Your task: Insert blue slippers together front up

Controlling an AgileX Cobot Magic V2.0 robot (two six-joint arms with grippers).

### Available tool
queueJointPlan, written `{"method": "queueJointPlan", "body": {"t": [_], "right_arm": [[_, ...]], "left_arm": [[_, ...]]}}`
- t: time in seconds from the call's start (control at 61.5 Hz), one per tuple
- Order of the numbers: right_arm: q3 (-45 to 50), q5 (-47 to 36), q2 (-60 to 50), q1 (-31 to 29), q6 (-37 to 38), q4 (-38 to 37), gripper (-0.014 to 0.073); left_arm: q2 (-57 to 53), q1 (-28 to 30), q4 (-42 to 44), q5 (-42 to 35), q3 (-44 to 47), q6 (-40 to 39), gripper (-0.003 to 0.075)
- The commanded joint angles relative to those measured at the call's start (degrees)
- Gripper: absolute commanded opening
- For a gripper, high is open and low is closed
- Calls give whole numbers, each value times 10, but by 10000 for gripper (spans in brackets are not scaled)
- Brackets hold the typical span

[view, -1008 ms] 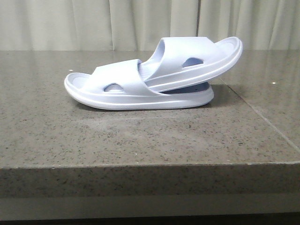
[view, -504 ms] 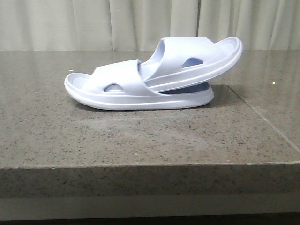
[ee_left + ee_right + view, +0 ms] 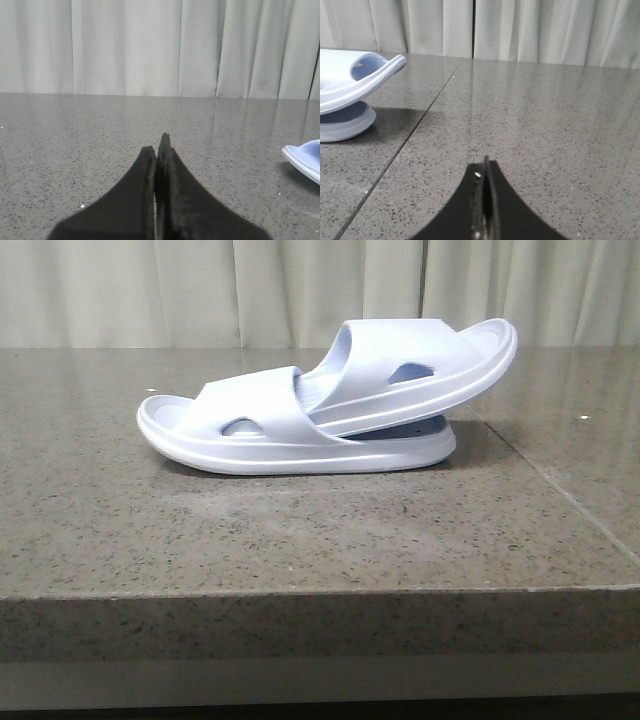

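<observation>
Two pale blue slippers lie nested on the grey stone table. The lower slipper (image 3: 250, 435) rests flat on its sole. The upper slipper (image 3: 420, 370) has one end pushed under the lower one's strap, and its other end tilts up to the right. Neither gripper appears in the front view. My left gripper (image 3: 157, 145) is shut and holds nothing; an end of the lower slipper (image 3: 305, 157) shows off to its side. My right gripper (image 3: 485, 165) is shut and holds nothing, well apart from the raised end of the upper slipper (image 3: 350, 82).
The grey speckled stone table (image 3: 300, 540) has its front edge close to the camera. A thin seam (image 3: 560, 490) runs across it right of the slippers. Pale curtains (image 3: 300, 290) hang behind.
</observation>
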Motion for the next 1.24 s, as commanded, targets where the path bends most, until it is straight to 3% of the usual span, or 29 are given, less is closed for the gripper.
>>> {"method": "queueJointPlan", "body": {"t": [0.0,1.22], "right_arm": [[-3,-43,-10,-3,-4,-2,-118],[-3,-43,-10,-32,-4,-2,-118]], "left_arm": [[-9,-4,-4,-48,4,-1,-20],[-9,-4,-4,-48,4,-1,-20]]}}
